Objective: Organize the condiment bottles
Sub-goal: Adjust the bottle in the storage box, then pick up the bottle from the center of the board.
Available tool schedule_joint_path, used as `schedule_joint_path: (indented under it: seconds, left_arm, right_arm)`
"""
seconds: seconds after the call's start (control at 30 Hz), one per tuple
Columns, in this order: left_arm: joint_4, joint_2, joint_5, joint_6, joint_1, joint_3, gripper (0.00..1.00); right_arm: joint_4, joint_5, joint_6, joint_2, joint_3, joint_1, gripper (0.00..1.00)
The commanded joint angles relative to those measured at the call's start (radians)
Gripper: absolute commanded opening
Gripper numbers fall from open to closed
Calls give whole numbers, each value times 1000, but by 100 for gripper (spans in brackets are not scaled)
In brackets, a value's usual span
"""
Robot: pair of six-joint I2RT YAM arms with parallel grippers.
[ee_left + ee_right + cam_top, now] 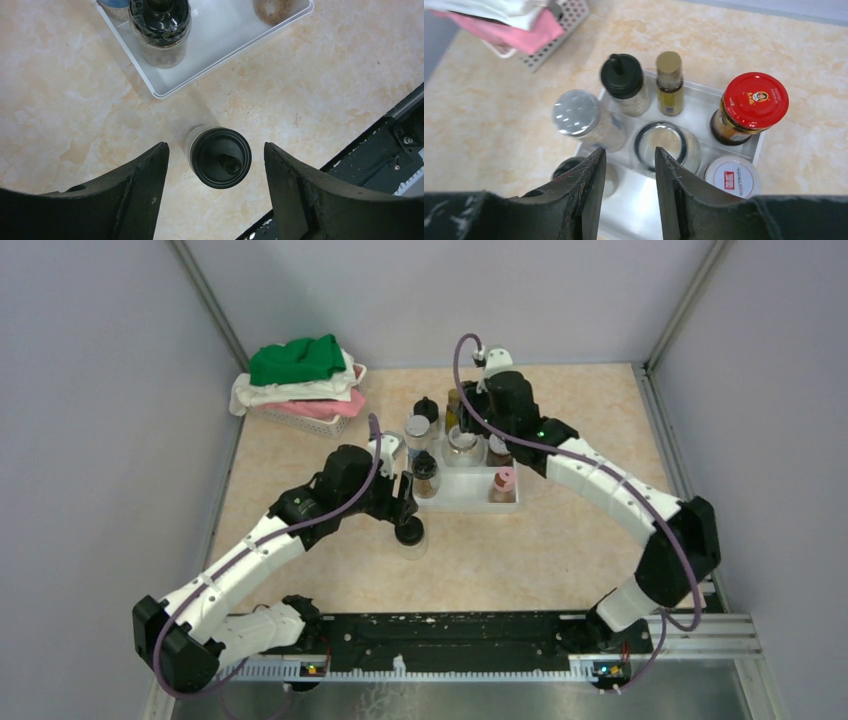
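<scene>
Top: left arm [255, 545] bent, left end effector [404, 502] pointing down over black-capped glass jar [411, 536] on beige bench [560, 550]; right arm [610, 490] arched over white stepped tray [465, 505].
Left wrist: fingers [145, 190] spread, jar between, untouched.
Right wrist: right end effector [629, 152] slightly parted, empty, above tray.

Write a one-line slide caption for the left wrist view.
Open left gripper hovers over a black-capped jar standing on the table, just outside the white tray.
</scene>
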Motion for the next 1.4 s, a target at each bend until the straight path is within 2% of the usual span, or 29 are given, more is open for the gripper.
schedule_joint_path:
  seconds: [0.0, 0.13, 0.23, 0.37, 0.63, 0.9, 1.37]
  left_arm:
    - [44, -22, -34, 25, -5, -8, 79]
    - [44, -25, -4, 45, -5, -5, 84]
    - [23, -41, 30, 51, -5, -6, 86]
    - [-1, -64, 37, 26, -5, -40, 91]
    - [42, -69, 4, -103, -16, -156, 92]
    - [88, -9, -41, -183, -50, -194, 90]
    - [130, 130, -183, -233, -146, -174, 85]
  right_arm:
    - [-104, -31, 36, -166, -78, 90, 40]
    - [-135, 33, 116, -276, -260, 199, 44]
    - [-113, 29, 189, -369, -404, 231, 54]
    - [-123, 54, 238, -465, -515, 263, 61]
    - [-149, 59, 264, -551, -566, 277, 60]
    - [-164, 57, 262, -597, -598, 279, 60]
    - [-167, 60, 243, -635, -645, 279, 61]
